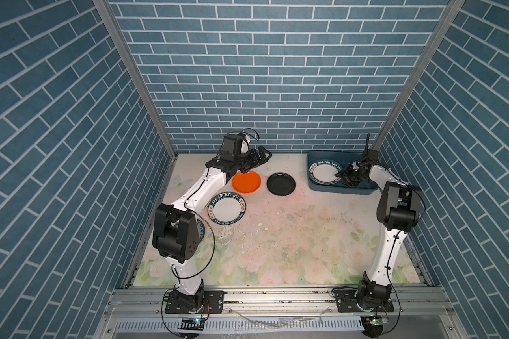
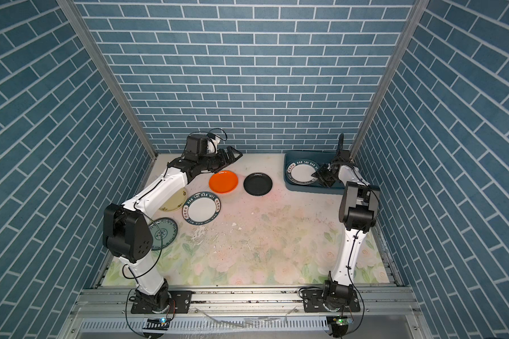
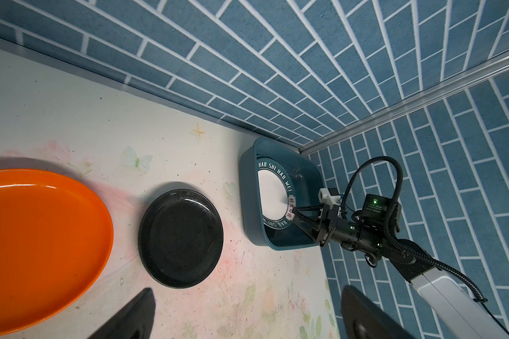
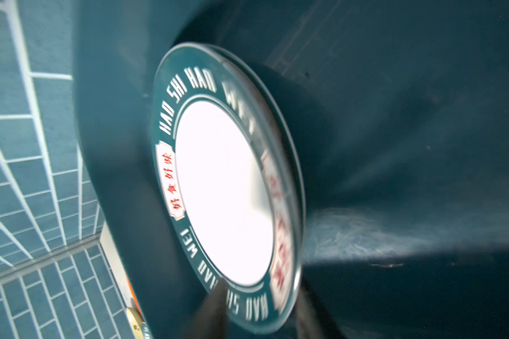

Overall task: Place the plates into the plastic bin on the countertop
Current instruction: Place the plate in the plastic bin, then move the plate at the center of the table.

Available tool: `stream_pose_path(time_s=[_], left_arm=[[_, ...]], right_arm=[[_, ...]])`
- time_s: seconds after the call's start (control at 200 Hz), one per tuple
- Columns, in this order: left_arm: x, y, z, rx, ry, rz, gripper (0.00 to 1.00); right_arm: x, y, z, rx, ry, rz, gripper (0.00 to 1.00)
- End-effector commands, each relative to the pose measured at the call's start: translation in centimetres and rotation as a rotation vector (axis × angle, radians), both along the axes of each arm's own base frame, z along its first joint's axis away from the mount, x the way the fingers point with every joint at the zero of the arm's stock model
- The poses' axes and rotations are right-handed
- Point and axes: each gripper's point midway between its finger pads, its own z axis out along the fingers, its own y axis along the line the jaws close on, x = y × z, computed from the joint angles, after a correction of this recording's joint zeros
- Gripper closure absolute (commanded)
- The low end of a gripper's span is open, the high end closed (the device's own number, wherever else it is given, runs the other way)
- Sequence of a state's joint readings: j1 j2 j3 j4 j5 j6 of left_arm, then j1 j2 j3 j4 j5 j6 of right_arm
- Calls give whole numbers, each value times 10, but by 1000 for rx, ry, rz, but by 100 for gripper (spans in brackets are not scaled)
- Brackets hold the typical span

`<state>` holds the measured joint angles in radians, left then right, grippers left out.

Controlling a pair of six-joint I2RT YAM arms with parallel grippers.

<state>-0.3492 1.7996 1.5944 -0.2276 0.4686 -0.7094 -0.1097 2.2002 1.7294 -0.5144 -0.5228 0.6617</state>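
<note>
1. Nearest the lens in both top views, the grey metal rail [image 1: 276, 296] carries the two arm bases.
   - Beyond it, on the countertop [image 1: 291, 234], lie the orange plate [image 1: 246, 182], the black plate [image 1: 281, 183] and a second lettered plate [image 1: 227, 212].
   - A top view also shows the cream-yellow plate [image 2: 175, 202] and the celadon plate [image 2: 165, 233], both partly hidden by the left arm.
   - The plastic bin [image 1: 329, 189] stands in the far right corner and contains the white lettered plate [image 1: 323, 173].
   - The left gripper [image 1: 265, 157] hovers near the orange plate's far edge and carries nothing.
   - The right gripper [image 1: 340, 174] reaches into the plastic bin at the white lettered plate's rim.

2. Left wrist view:
   - The left gripper's fingers [image 3: 138, 311] stand wide apart with nothing between them.
   - The right gripper's jaws straddle the rim of the white lettered plate, which appears tilted inside the plastic bin.
   - They are opening to let it go.

3. Right wrist view:
   - The white lettered plate [image 4: 224, 190] fills the frame against the bin wall, and its near rim is blurred.
   - Dark fingers [image 4: 215, 311] flank that rim.
   - Anything beneath the plate is hidden.

4. Progress, as a judgement:
   - One plate is visibly binned and five on the countertop are left to move, so the task is at an early stage.
   - The step in hand is depositing the white lettered plate.
</note>
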Motion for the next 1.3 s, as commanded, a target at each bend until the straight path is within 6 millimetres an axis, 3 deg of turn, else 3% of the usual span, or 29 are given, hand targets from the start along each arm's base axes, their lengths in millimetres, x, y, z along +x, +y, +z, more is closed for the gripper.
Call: stream_pose_path(time_s=[0.0,0.235,0.435,0.53,0.66,0.785,0.94,1.03,1.165,1.295], left_arm=[[3,0,-10,-4,15,-1,0],[-2,3,-14,4,25,4,0],[-6,13,-17,53,35,29,0],[-10,32,-27,130,66,87,0],[-22,79,-57,269,188,222,0],[-40,118,-83,355,256,310,0],[-65,161,-114,460,352,393,0],[-81,179,-131,476,402,445,0],[-99,203,-151,474,453,523,0],[-108,215,-168,461,491,548,0]], right_arm=[[-4,-3,29,-65,-28,35,48],[-11,-20,37,-179,11,22,47],[-4,-7,33,-147,11,34,52],[0,5,54,-200,-60,66,50],[2,28,98,-258,-188,94,42],[-4,66,130,-216,-276,134,37],[-20,128,138,-113,-323,198,37],[-31,165,134,-38,-338,255,37],[-46,210,110,-15,-300,340,36],[-60,263,95,40,-294,460,35]])
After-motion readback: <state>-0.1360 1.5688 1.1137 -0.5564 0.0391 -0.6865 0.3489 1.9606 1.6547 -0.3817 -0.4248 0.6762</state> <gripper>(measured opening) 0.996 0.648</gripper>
